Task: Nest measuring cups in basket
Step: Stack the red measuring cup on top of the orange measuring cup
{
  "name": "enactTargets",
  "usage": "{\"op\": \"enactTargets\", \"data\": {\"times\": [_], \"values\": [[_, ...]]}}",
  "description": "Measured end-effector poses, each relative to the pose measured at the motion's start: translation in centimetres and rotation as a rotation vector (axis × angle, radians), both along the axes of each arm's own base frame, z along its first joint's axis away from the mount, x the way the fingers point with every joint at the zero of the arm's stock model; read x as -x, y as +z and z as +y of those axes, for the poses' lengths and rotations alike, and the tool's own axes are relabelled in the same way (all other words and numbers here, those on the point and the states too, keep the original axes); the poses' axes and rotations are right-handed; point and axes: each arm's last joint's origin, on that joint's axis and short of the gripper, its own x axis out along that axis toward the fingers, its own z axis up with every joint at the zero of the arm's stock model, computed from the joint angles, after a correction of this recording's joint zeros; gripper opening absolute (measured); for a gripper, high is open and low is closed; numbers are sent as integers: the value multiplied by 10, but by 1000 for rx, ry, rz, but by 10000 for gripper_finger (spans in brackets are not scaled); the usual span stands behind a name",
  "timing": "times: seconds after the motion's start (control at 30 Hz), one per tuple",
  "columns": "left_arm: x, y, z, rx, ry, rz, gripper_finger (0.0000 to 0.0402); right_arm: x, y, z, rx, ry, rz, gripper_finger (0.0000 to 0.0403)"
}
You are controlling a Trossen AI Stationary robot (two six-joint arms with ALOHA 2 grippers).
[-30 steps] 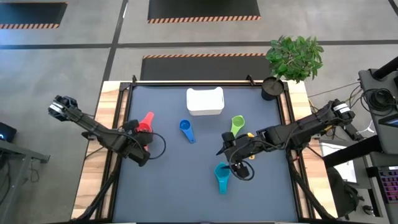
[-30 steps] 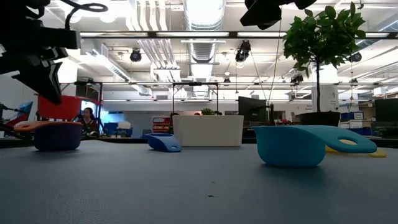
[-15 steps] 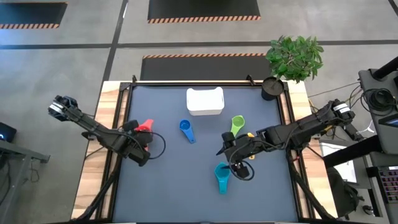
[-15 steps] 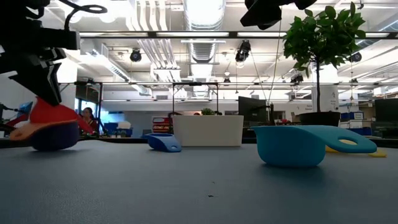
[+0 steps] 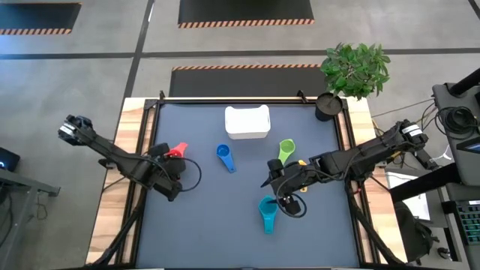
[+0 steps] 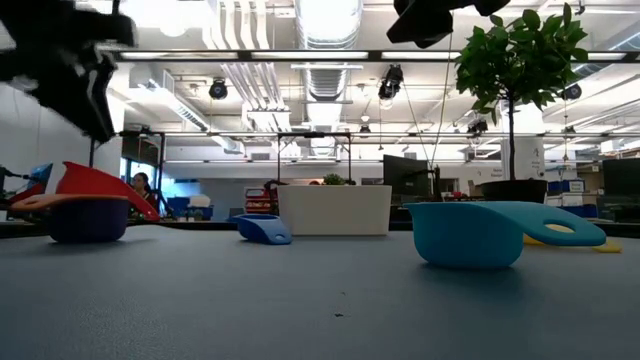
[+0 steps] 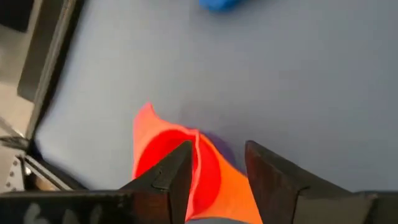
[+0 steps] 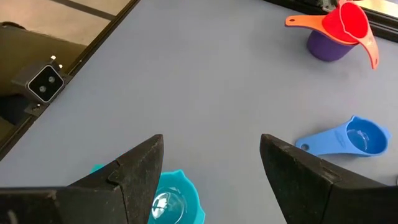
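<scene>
A purple measuring cup [image 8: 328,47] stands at the table's left with an orange cup [image 8: 311,23] nested in it. A red cup [image 8: 349,22] lies tilted in the orange one, its handle sticking out sideways [image 6: 100,185]. My left gripper [image 7: 217,152] hangs open just above this stack [image 5: 177,151], touching nothing. The blue cup [image 5: 225,157], green cup [image 5: 286,150] and teal cup [image 5: 268,211] lie apart on the mat. A yellow cup [image 5: 301,162] shows partly under my right arm. My right gripper [image 8: 211,149] waits open above the teal cup. The white basket [image 5: 247,121] stands at the far middle.
A plant in a black round pot stands at the far right corner. Bare mat lies between the stack and the blue cup, and along the near edge.
My left gripper has opened and let go of the red cup, then risen a little. The red cup, held above the orange-and-purple stack a second ago, has dropped into it and rests tilted there.
</scene>
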Motion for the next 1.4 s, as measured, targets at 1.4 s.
{"op": "enactTargets", "data": {"times": [1.4], "values": [[24,-41,12,69,488,-84,0,1,-7,0,-6,-4,4,256]]}}
